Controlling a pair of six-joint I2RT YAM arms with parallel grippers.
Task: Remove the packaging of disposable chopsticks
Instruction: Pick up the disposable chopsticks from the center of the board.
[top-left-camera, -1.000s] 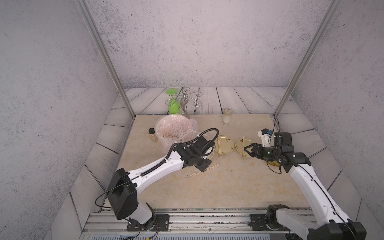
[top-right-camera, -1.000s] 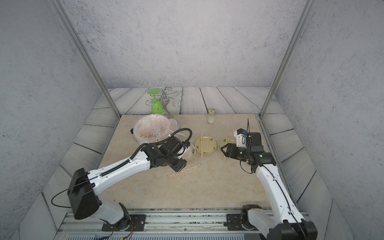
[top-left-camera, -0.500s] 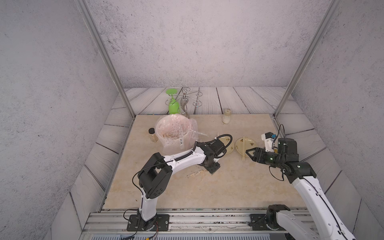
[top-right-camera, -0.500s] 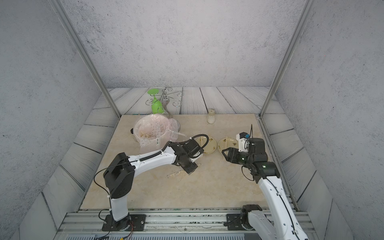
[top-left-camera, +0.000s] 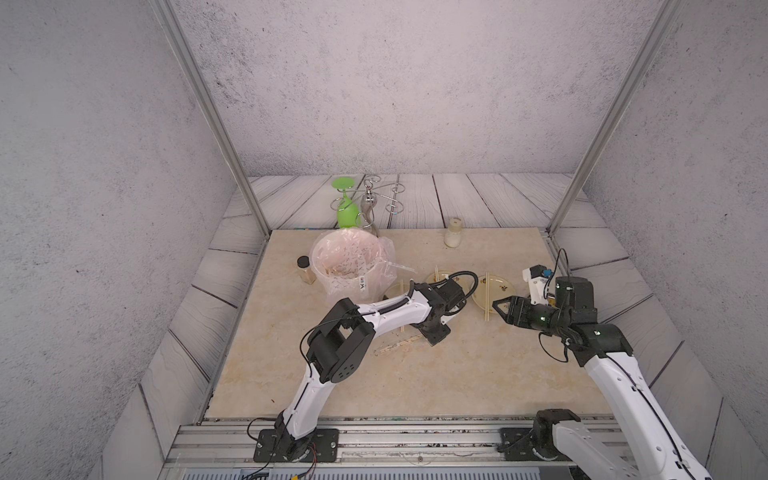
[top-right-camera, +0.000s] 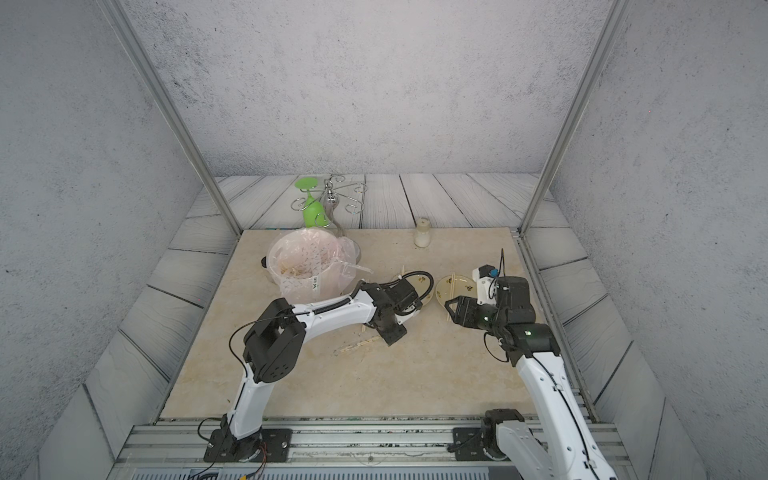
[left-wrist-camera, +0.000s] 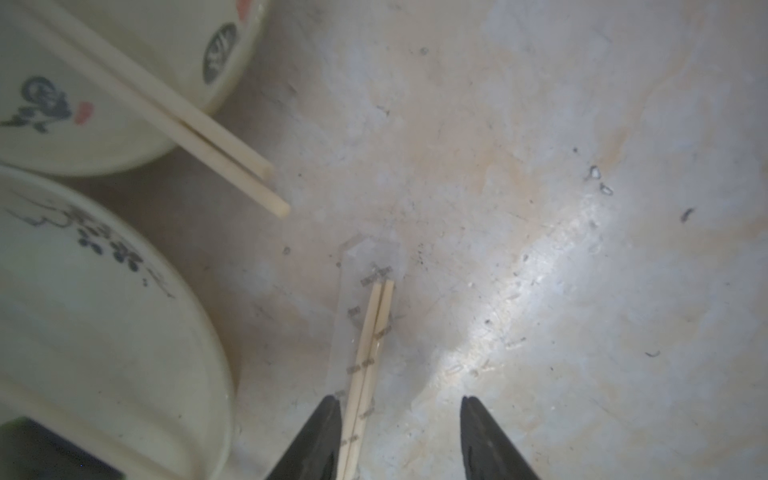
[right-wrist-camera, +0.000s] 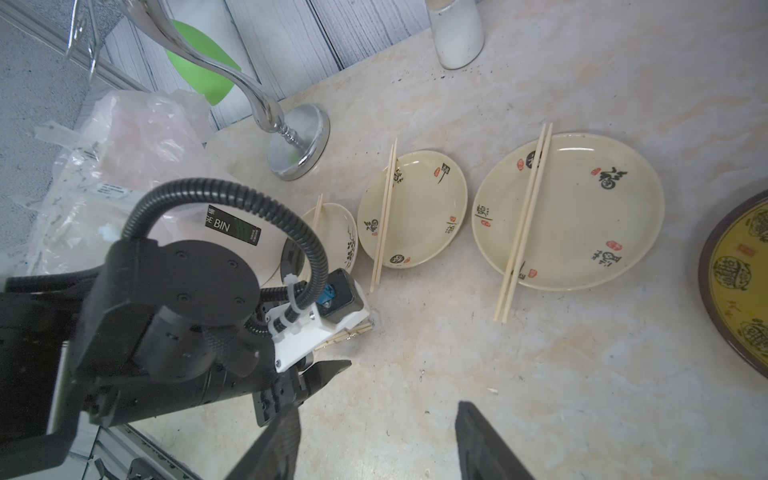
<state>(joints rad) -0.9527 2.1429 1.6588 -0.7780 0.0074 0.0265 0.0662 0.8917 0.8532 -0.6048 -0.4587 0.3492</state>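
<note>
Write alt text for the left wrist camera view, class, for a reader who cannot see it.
The left gripper hangs open over a marble table, with disposable chopsticks inside clear printed packaging lying between its fingertips, close to one. Two cream plates sit nearby; an unwrapped pair juts over the rim of one.

A robot lab cell: grey backdrop walls (top-left-camera: 374, 83) and aluminium posts (top-left-camera: 219, 137) surround my bench (top-left-camera: 457, 374), with a mounting rail (top-left-camera: 415, 442) before it.
</note>
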